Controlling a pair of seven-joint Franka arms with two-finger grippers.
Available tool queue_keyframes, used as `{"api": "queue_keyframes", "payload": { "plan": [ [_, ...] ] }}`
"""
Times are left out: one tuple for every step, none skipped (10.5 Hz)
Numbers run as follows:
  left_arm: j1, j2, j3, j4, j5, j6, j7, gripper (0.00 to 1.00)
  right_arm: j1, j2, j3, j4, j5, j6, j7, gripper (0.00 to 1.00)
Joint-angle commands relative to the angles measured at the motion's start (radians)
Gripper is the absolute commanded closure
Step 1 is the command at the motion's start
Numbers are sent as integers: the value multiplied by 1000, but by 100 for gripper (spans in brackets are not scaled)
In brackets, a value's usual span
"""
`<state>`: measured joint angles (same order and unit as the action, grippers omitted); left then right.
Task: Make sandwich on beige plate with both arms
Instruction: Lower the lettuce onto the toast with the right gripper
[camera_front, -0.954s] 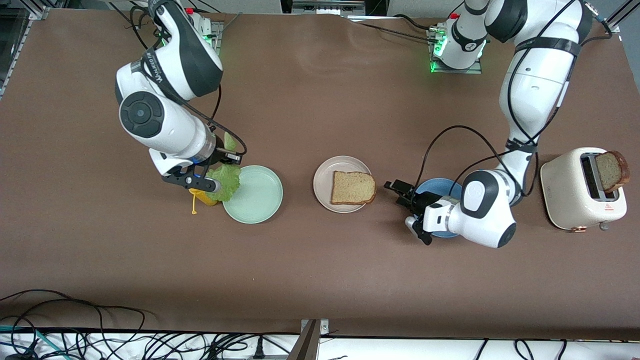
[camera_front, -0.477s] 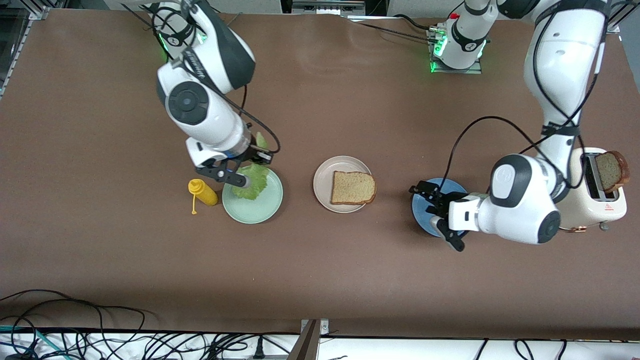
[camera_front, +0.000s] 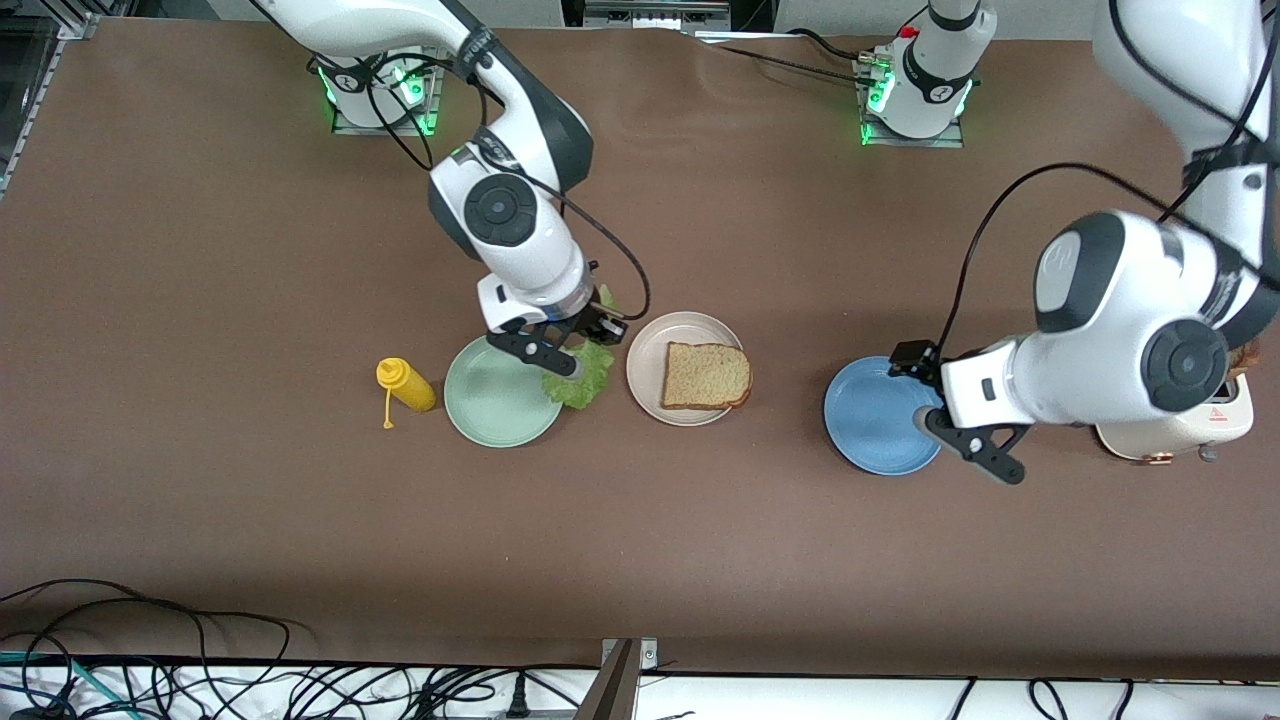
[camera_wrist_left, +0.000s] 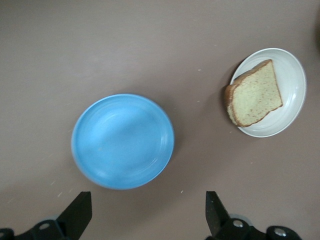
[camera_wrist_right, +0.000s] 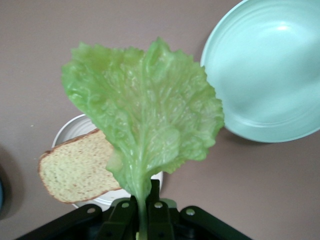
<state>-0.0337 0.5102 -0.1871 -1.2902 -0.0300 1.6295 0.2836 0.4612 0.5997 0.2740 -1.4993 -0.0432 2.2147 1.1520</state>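
Right gripper (camera_front: 567, 356) is clamped on the stem of the lettuce leaf (camera_front: 580, 378), up in the air over the gap between the mint-green plate (camera_front: 495, 405) and the beige plate (camera_front: 658, 378); leaf hangs down, ruffled edge overlapping the mint plate's rim. Beige plate sits mid-table with 1 bread slice (camera_front: 706, 375) lying flat on it, slice shifted toward the left arm's end of the plate. Mint-green plate is just beside the beige plate, toward the right arm's end; yellow squeeze bottle (camera_front: 405, 384) lies on the table beside the mint plate, further toward that same end. Blue plate (camera_front: 878, 420) sits near the beige plate toward the left arm's end, nothing on it. Left gripper (camera_front: 975, 440) is over the blue plate's edge, fingers (camera_wrist_left: 77, 212) spread wide apart, holding nothing. Toaster (camera_front: 1170, 435) is past the blue plate from the beige plate, mostly hidden by the left arm.
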Motion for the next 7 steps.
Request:
{"api": "queue_keyframes", "payload": {
  "plan": [
    [-8,-131,-5,-34,99,-26,-212,0,50,118,-6,134,-79,36,130,100],
    [-14,-184,3,-52,99,-30,-257,0,77,153,-7,172,-87,49,153,100],
    [-18,-226,12,-69,101,-30,-265,0,97,187,-9,204,-89,65,179,100],
    [-14,-296,20,-125,98,-27,-267,0,129,211,-28,227,-96,89,202,100],
    [-5,-365,23,-199,91,-22,-267,0,158,238,-48,243,-98,117,206,100],
    [-3,-421,52,-272,87,-22,-259,0,183,267,-53,267,-99,135,207,100],
    [-2,-468,55,-326,84,-19,-268,0,191,297,-56,296,-98,151,206,100]
  ]
}}
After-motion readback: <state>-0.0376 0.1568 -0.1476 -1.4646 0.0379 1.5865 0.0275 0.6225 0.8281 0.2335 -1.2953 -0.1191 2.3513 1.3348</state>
